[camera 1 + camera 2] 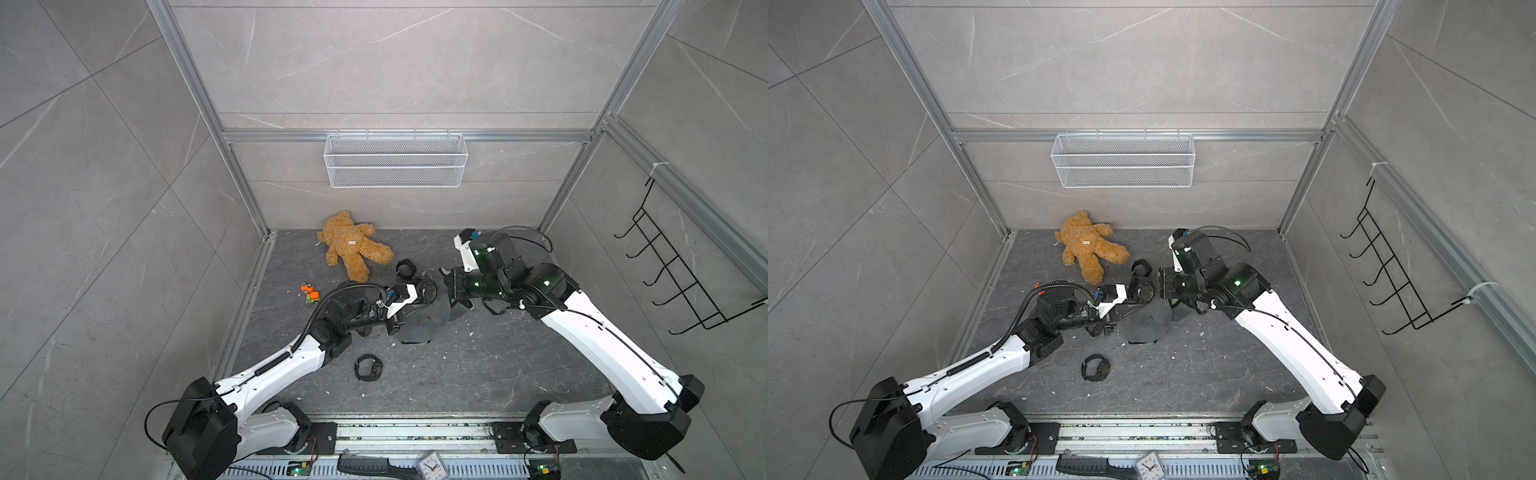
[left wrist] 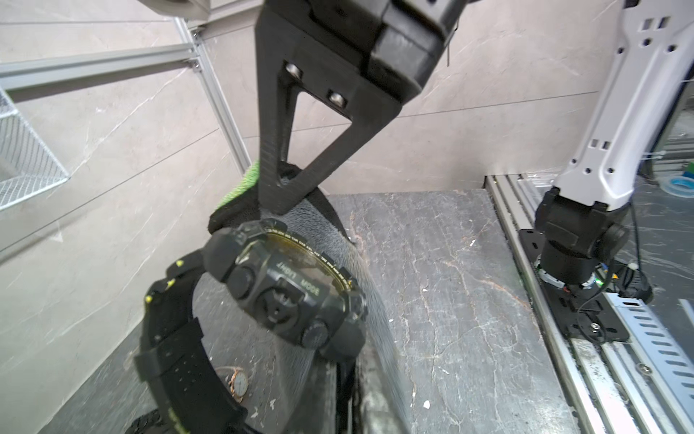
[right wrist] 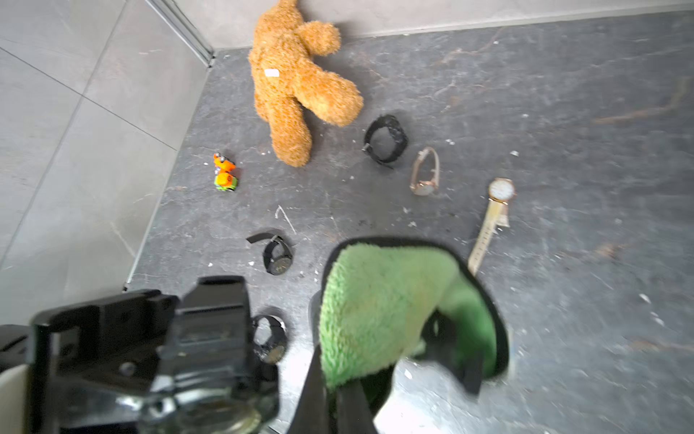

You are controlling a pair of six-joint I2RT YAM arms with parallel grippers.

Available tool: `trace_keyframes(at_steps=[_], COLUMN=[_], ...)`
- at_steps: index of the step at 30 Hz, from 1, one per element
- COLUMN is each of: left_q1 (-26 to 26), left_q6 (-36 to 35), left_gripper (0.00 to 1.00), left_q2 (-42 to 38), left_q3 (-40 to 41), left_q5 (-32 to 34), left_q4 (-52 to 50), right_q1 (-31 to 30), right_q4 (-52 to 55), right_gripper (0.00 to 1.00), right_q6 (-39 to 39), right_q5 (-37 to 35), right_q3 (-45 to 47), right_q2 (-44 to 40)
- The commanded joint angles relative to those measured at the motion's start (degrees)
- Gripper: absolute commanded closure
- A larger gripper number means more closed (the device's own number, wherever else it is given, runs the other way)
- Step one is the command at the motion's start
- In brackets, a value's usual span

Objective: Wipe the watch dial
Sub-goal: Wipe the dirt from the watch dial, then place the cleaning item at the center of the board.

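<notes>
Left wrist view showed the black watch (image 2: pixel 289 297) at the frame's centre, pinched by its strap in the left gripper (image 1: pixel 417 297), dial against the cloth (image 2: pixel 323 240) (grey one side, green the other). The right gripper (image 2: pixel 278 195) was clamped on that cloth, mid-frame in both top views.

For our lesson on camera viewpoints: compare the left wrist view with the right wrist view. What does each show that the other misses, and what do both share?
Only the left wrist view shows the held black watch sharply, with the words LIGHT and MODE on its case, plus the right arm's base.

Only the right wrist view shows the teddy bear, the orange toy car and several watches lying on the floor, including a white-faced watch.

Both show the green-and-grey cloth, the black watch and the dark stone floor.
</notes>
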State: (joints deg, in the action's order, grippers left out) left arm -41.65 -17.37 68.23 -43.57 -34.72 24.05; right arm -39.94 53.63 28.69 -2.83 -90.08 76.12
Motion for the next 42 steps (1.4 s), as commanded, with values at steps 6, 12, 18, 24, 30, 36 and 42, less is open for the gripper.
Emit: trace_keyframes(at_steps=[6, 12, 18, 24, 30, 36, 42], left_q1=[-0.11, -0.19, -0.20, -0.23, -0.21, -0.19, -0.20], left_q6=[0.15, 0.40, 0.95, 1.37, 0.94, 0.92, 1.93], left_gripper=[1.00, 1.00, 1.00, 1.00, 1.00, 1.00, 1.00], left_q2=[1.07, 1.20, 1.16, -0.17, -1.77, -3.05, -5.66], left_q3=[-2.28, -2.08, -1.51, -0.15, 0.85, 1.69, 4.15], left_q5=[-2.31, -1.34, -0.99, 0.35, 1.83, 3.05, 5.44], left_q4=[4.40, 4.42, 4.42, 4.05, 2.33, 1.10, 0.33], right_q1=[-0.05, 0.01, 0.50, 3.49, 4.66, 4.57, 2.99], right_q4=[8.18, 8.49, 13.05, 15.60, 17.29, 16.32, 7.42], right_gripper=[1.00, 1.00, 1.00, 0.85, 0.45, 0.39, 0.37], right_q6=[-0.17, 1.37, 3.64, 5.51, 5.64, 4.66, 5.98], right_q5=[1.31, 2.39, -2.97, -6.38, -8.07, -4.63, 5.80], right_q3=[-0.09, 3.88, 8.36, 12.68, 12.98, 14.18, 21.10], right_q2=[-5.04, -7.58, -2.30, 0.82, 1.69, 1.41, 1.67])
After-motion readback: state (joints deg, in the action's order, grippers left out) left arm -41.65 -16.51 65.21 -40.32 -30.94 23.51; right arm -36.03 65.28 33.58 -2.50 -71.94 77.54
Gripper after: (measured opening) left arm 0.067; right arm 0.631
